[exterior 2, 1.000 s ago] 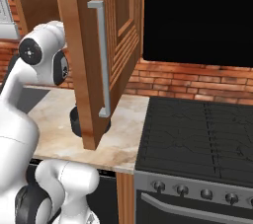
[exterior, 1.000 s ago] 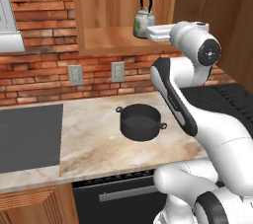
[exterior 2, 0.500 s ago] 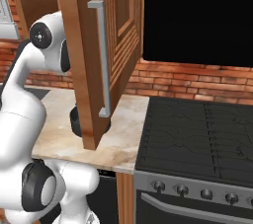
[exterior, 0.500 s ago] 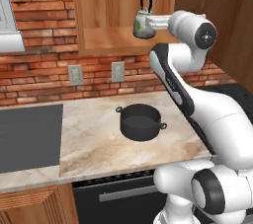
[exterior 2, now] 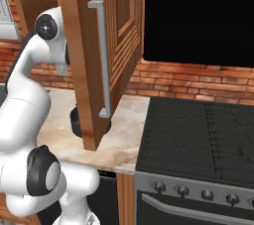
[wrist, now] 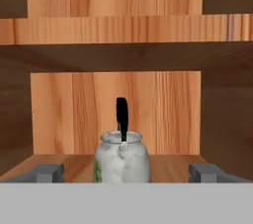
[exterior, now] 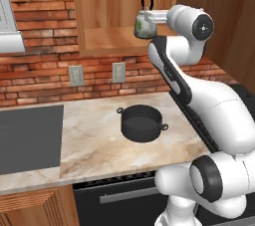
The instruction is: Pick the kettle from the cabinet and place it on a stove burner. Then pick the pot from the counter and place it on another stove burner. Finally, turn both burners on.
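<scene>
The kettle (exterior: pixel 144 24), whitish with green leaves and a black arched handle, stands on the shelf of the open wooden cabinet (exterior: pixel 107 41). My gripper (exterior: pixel 152 19) reaches in from the right at kettle height. In the hand view the kettle (wrist: pixel 122 161) sits straight ahead and close, between my wide-open fingertips (wrist: pixel 47 172), which do not touch it; the gripper (wrist: pixel 127 173) holds nothing. The dark pot (exterior: pixel 142 123) rests on the marble counter (exterior: pixel 92 143) below. The black cooktop with its burners (exterior 2: pixel 198 137) and steel knob front (exterior 2: pixel 204 194) lies to the right.
The open cabinet door (exterior 2: pixel 101 50) with its long handle hangs over the counter and hides most of the pot (exterior 2: pixel 76 121) in the right base view. A black microwave (exterior 2: pixel 198 16) sits above the stove. A dark grey panel (exterior: pixel 27 138) lies on the counter's left, under wall outlets (exterior: pixel 75 75).
My arm has risen and carried the hand up level with the kettle. The kettle and pot have not moved. The jaws stayed open.
</scene>
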